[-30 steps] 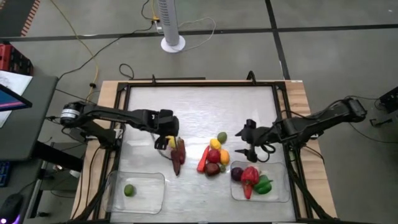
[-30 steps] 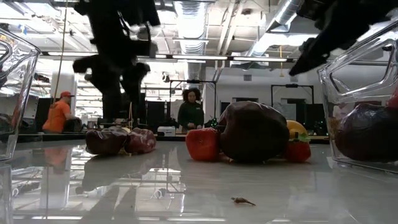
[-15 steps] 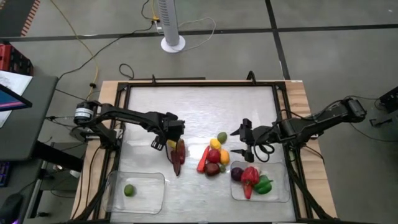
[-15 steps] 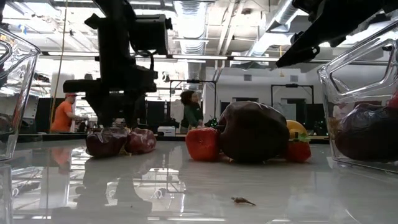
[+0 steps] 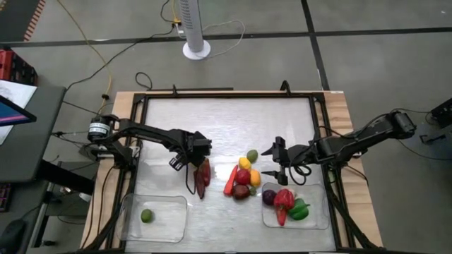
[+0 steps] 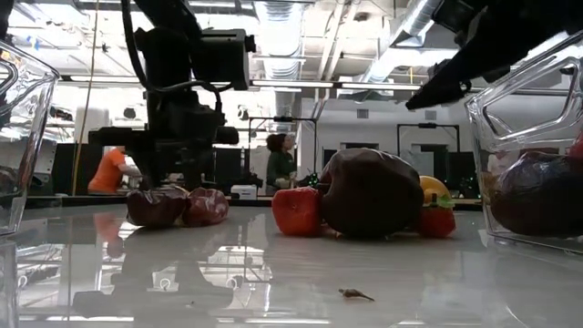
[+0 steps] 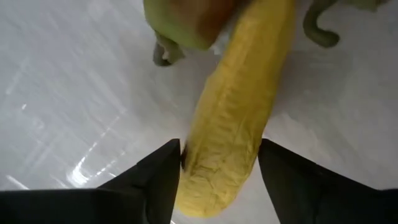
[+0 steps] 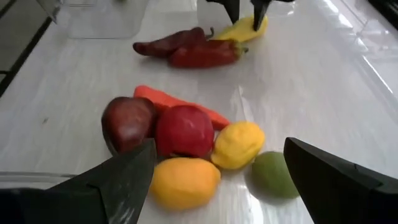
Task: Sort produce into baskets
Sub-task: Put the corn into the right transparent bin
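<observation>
A long yellow pepper lies on the table beside two dark red long peppers. My left gripper is down over it and closing on it. A pile at mid-table holds a carrot, a red apple, a lemon, a lime and a dark purple piece. My right gripper hangs open and empty just right of the pile. The left basket holds one lime. The right basket holds a red pepper, a green pepper and a purple piece. My left gripper has the yellow pepper's blunt end between its two fingers, which lie across the pepper. The fingers come from above, pointing down. The pepper lies flat on the table; its other end sticks out past the fingers.
A black frame rims the white tabletop. There is bare table between the peppers and the left basket. People stand in the room beyond the table in the low view.
My left gripper has come down from above the table, a little toward the near edge, onto the yellow pepper beside the dark red peppers. My right gripper has shifted slightly toward the table's left, closer to the pile. The produce has stayed in place.
</observation>
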`<state>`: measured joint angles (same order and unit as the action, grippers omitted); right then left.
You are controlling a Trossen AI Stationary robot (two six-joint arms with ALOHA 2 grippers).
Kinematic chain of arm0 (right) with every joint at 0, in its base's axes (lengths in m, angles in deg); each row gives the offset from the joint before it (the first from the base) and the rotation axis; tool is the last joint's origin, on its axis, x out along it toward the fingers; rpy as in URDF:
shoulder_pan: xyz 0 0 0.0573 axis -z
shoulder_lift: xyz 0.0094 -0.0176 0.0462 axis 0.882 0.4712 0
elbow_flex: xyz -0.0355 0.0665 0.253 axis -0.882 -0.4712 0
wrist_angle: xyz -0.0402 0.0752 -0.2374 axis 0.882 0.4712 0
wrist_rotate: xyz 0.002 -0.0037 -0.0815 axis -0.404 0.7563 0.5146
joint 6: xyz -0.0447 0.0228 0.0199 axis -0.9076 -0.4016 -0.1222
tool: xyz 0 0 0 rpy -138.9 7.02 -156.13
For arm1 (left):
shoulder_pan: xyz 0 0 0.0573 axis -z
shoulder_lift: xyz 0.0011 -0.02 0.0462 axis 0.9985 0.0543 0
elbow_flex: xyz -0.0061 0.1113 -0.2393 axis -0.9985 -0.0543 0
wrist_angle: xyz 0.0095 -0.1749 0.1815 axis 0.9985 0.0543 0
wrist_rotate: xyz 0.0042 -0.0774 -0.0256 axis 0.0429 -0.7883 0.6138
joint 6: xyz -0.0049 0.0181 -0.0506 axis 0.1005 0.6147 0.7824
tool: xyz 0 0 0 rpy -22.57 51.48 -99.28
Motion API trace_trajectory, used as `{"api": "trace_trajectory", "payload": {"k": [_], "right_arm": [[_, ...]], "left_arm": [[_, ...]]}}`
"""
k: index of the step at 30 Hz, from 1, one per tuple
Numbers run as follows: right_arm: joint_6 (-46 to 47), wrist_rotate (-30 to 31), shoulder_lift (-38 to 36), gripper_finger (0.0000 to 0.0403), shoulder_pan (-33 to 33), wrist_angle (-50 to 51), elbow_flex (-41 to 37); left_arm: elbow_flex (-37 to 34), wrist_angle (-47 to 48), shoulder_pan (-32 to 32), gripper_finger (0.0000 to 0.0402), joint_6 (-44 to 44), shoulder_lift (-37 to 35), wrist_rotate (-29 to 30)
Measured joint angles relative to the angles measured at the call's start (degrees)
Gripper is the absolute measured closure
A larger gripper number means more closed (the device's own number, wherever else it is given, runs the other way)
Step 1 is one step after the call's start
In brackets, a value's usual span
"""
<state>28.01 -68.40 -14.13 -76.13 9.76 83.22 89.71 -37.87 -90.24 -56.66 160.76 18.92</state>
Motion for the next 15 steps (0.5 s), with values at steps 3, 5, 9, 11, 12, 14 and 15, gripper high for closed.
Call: {"api": "trace_trajectory", "payload": {"k": [3,5,9,11,12,14,15], "right_arm": [[0.6,0.0,0.0,0.0024,0.0,-1.4,-1.2],[0.5,0.1,0.0,0.0024,0.0,-3.0,-1.6],[-0.3,0.2,0.0,0.0024,0.0,-5.1,-1.6],[-0.3,0.2,0.0,0.0024,0.0,-5.0,-1.6],[-0.3,0.2,0.0,0.0024,0.0,-4.9,-1.6],[-0.3,0.2,0.0,0.0024,0.0,-5.0,-1.6],[-0.4,0.2,0.0,0.0024,0.0,-5.0,-1.6]], "left_arm": [[-0.1,0.6,0.0,0.0236,1.7,0.0,1.3],[-0.1,0.5,0.0,0.0256,3.3,0.0,1.5],[0.0,1.2,0.2,0.0286,7.7,0.0,1.6],[0.7,3.3,0.5,0.0290,9.8,0.0,1.6],[1.3,4.1,0.7,0.0291,10.8,0.0,1.6],[2.9,6.3,1.1,0.0290,12.8,0.0,1.7],[3.8,8.0,1.3,0.0289,13.9,0.0,2.0]]}}
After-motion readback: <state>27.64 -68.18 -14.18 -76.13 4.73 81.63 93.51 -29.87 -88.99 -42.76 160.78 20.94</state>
